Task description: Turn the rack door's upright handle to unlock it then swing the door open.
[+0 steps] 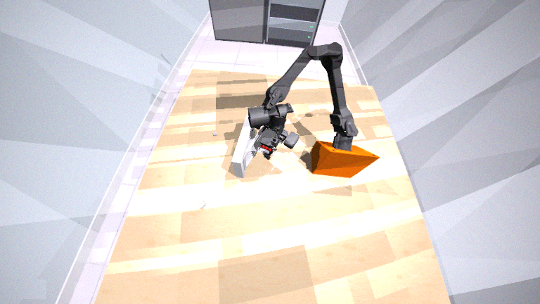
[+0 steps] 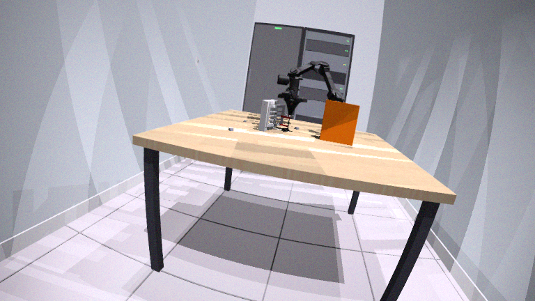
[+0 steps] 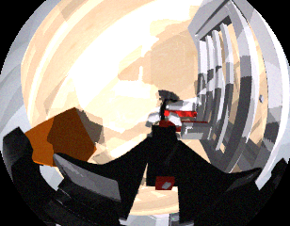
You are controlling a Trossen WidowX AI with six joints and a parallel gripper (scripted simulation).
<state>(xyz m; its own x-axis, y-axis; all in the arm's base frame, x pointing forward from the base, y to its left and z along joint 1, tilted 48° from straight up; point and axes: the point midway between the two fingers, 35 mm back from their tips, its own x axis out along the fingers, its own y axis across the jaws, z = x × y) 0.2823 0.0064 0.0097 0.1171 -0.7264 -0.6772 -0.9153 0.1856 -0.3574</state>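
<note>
The pale grey slatted rack (image 1: pixel 238 163) (image 2: pixel 264 116) (image 3: pixel 247 52) stands upright on the table, to the right in the wrist view. Red bars (image 3: pixel 183 113) (image 2: pixel 284 116) reach from its slatted side toward the handle. My gripper (image 3: pixel 163 142) (image 2: pixel 290 112) points down beside the rack, its fingers close together, shut on the door's upright handle (image 3: pixel 165 184). The fingers hide most of the handle; small red parts show above and below them. A dark foot-like piece shows just beyond the fingertips in the wrist view. The door's opening angle and the handle's turn cannot be told.
The orange block (image 1: pixel 344 165) (image 2: pixel 340 122) (image 3: pixel 38 143) under the arm's base stands to the right in the top and exterior views. Small grey pieces lie on the table: one (image 1: pixel 214 134) left of the rack, another (image 1: pixel 202 204) farther forward, one (image 2: pixel 296 127) between rack and orange block.
</note>
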